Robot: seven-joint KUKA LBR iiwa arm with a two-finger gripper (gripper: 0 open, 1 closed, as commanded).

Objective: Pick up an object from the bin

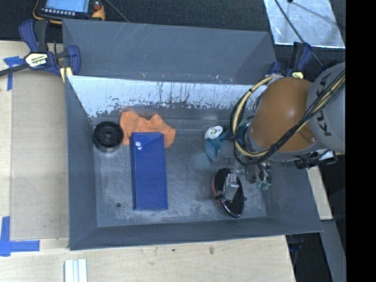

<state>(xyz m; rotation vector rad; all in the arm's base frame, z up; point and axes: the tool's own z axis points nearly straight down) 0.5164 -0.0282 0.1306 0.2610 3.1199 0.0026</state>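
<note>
My gripper [233,184] is low in the bin's right part, right over a black curved thing with a red edge [234,204] that lies near the front wall. Its metal fingers reach down onto that thing's top. A small blue and white object [213,141] stands just up and left of the gripper, close to the arm's cables.
A long blue box [148,170] lies left of centre, with an orange crumpled cloth [147,126] behind it and a black round disc [107,135] at the far left. The arm with its orange cover fills the bin's right side.
</note>
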